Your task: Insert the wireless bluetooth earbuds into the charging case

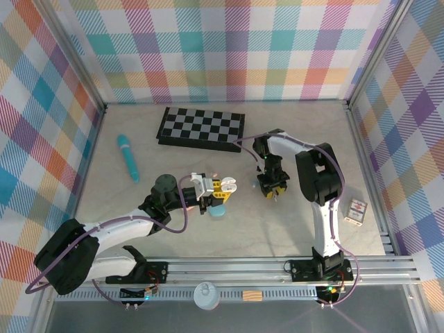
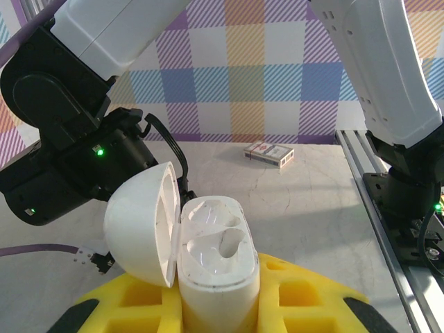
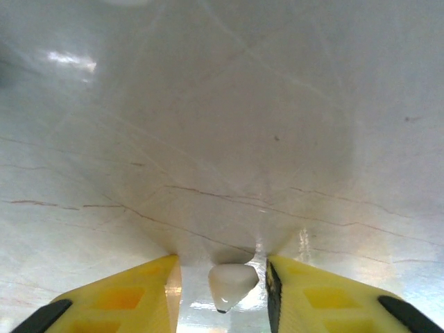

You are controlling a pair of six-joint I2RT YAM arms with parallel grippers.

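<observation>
Right wrist view is showing 1 white earbud (image 3: 232,283) lying on the table (image 3: 222,104) between the right gripper's (image 3: 223,272) 2 yellow fingers (image 3: 125,300). The jaws are standing narrow around it, with a slim gap on one side and almost none on the other. From this angle it is hard to tell whether either pad is touching yet. The left gripper (image 1: 220,186) is clamping the case (image 2: 218,263) upright, with its lid (image 2: 142,225) swung open to one side, and both wells (image 2: 215,239) are looking empty.

The step in hand, as I judge it, is pinching the earbud. Doing it well is going to depend on centring the bud between the pads first, so the nearer finger is not nudging it sideways. The squeeze should be coming on gently and low on the body, since so small and smooth a piece is liable to squirt out.

Room is looking generous. Bare table is lying ahead of the right gripper, and the case is sitting just to its left across an unobstructed gap. The chessboard (image 1: 201,127) is lying beyond both grippers, and a card box (image 1: 356,211) is sitting well off to the right gripper's outer side. A blue item (image 1: 218,212) is resting just on the near side of the left gripper's tips.
</observation>
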